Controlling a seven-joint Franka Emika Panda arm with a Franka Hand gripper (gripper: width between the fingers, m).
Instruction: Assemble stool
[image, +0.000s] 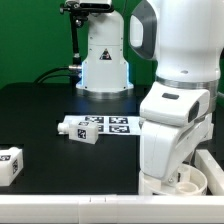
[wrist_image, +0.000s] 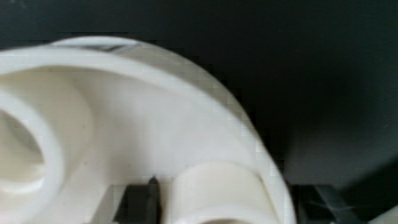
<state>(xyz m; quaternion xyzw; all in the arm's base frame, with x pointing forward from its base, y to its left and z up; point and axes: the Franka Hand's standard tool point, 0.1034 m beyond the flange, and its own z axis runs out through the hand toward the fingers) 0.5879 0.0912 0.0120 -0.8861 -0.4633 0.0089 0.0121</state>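
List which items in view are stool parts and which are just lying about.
Job: held seat; leg mid-table; leg at the exterior view's left edge.
Not job: marker board; robot base; black table.

The wrist view is soft all over (no edge is crisp). There the seat (wrist_image: 125, 110) overruns the frame, and the gripper (wrist_image: 217, 208), its fingers (wrist_image: 135, 202) and the part of the seat clamped between them are cut by the picture's edge. In the exterior view the arm (image: 175, 130) hides that gripper only in part. It also covers part of the seat and the marker board (image: 110, 126) at its end toward the exterior view's right. A leg (image: 8, 165), at the exterior view's left, is sliced by the edge.
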